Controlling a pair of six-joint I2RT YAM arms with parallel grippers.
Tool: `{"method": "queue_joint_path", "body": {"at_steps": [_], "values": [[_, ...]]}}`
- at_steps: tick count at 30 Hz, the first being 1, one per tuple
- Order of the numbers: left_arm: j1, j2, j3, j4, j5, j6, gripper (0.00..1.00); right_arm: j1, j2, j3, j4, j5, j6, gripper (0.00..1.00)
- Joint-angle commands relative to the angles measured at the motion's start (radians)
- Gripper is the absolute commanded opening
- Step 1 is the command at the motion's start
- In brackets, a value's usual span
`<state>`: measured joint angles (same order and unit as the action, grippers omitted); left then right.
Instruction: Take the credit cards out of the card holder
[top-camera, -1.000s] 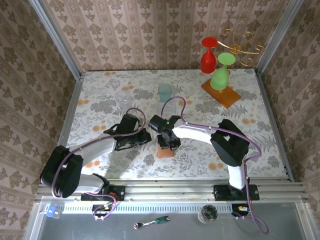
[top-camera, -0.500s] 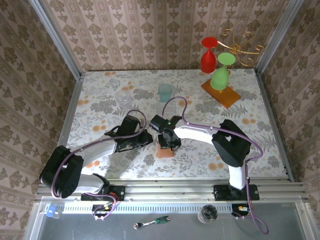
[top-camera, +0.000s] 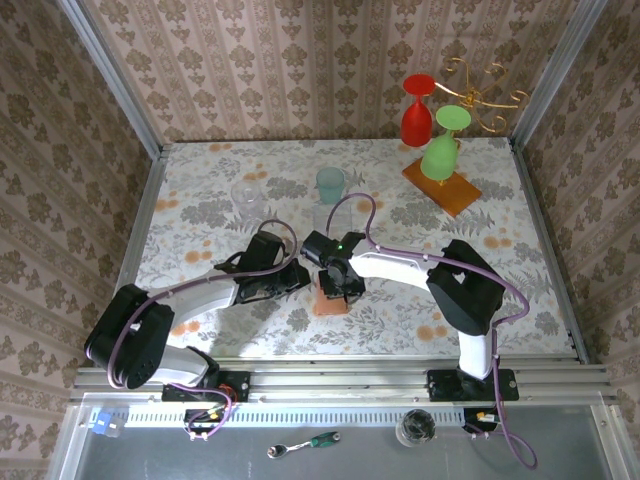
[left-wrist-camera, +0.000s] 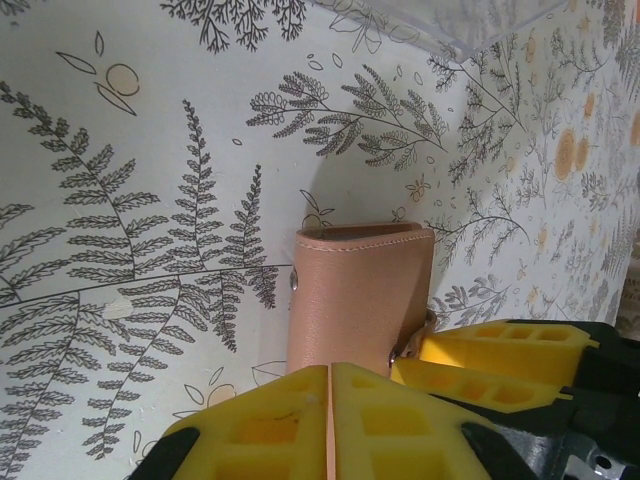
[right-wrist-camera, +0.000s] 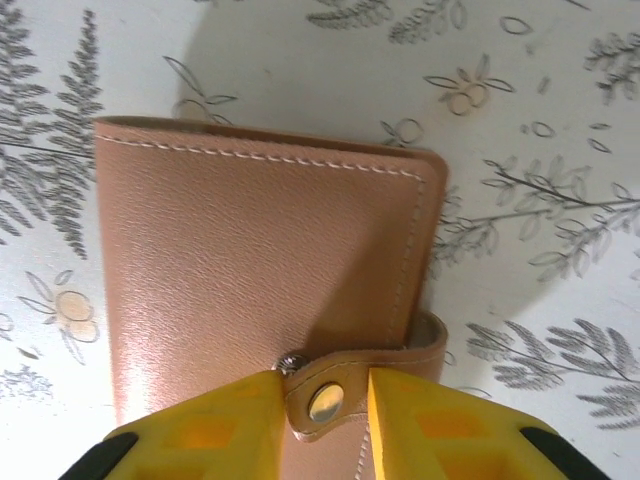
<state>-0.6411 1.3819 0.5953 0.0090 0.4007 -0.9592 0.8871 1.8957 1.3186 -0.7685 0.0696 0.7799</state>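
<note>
Right gripper (right-wrist-camera: 325, 385) straddles snap tab (right-wrist-camera: 330, 402), fingers tight either side; can't tell if clamped. Left gripper (left-wrist-camera: 328, 400) shut, over near end of wallet (right-wrist-camera: 260, 250). Wallet flat on table (top-camera: 200, 200), strap unsnapped, cards likely inside. Soft light leather, will flex and slide: pin body, pull tab by its free end.

Flat rectangular card holder of tan-pink grained leather (right-wrist-camera: 260, 270), edged in pale stitching, with a matching strap and a silver metal snap, on a white worktop (top-camera: 200, 190) printed with grey fern fronds and small orange blossoms. Left gripper (left-wrist-camera: 328, 420) and right gripper (right-wrist-camera: 322, 395): yellow fingers, black bodies. Behind: beige wallpapered walls (top-camera: 300, 70) with brown damask stripes, a red glass goblet (top-camera: 417, 115), a green glass goblet (top-camera: 440, 155), an orange-brown wooden slab (top-camera: 455, 190) and a translucent teal cup (top-camera: 330, 183).
</note>
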Motion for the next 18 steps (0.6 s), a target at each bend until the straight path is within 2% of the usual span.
{"method": "queue_joint_path", "body": {"at_steps": [1,13,18], "values": [[-0.005,0.019,0.007,0.008,0.01,-0.012,0.11,-0.006,-0.045,0.04,-0.088,0.054,-0.014,0.31],[0.0,0.042,0.038,-0.015,0.016,0.013,0.11,-0.036,-0.102,-0.01,-0.112,0.077,-0.008,0.32],[0.001,0.044,0.038,-0.011,0.006,0.017,0.12,-0.067,-0.133,-0.084,-0.047,0.035,-0.006,0.32]]}}
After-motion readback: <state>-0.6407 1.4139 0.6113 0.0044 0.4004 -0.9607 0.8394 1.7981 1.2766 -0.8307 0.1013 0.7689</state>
